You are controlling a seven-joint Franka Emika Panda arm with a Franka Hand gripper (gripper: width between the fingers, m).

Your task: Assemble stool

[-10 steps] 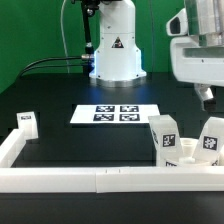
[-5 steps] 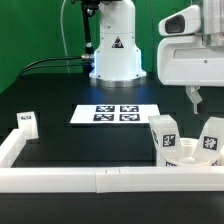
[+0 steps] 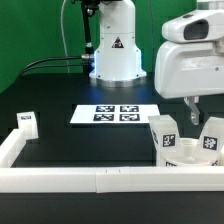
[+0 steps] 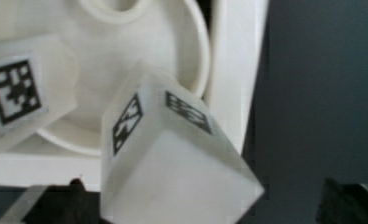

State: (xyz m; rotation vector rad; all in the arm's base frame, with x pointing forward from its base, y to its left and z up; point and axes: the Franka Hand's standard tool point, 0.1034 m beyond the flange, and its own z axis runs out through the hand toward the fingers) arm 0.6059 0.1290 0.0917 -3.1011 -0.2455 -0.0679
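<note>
Directly below the gripper is a tagged leg, with the stool's round seat disc off to one side. Another tagged leg stands just beside the disc on the exterior view's left of the tool, and the leg below the gripper stands on the disc's other side. The gripper hangs just above these parts without touching them, and in the wrist view its dark fingertips are spread wide apart, holding nothing, with a tagged leg between them. A third leg stands well away from the tool by the white border rail, and the marker board lies between it and the gripper.
</note>
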